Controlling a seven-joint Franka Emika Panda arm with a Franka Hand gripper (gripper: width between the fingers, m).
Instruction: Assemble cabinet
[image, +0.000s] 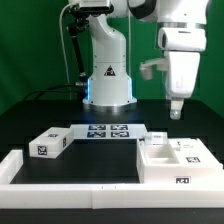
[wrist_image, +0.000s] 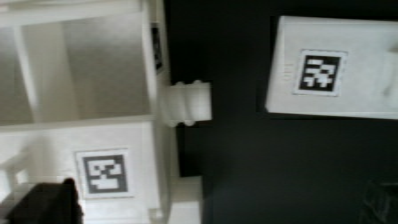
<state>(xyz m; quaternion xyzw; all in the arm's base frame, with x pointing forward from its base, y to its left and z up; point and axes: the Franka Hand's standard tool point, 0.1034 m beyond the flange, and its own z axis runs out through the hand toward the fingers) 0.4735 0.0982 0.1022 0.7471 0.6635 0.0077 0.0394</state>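
The cabinet's big open white box stands at the exterior view's right, inside the rail corner. In the wrist view the box shows its inner walls, a tag and a short round peg on its side. A smaller white tagged block lies apart from the peg across a strip of black table; it also shows in the exterior view. Another tagged white block lies at the exterior view's left. My gripper hangs above the table beside the big box, open and empty; one dark finger shows.
The marker board lies flat in front of the arm's base. A low white border rail runs along the table's front and around the corners. The black table lies between the left block and the box.
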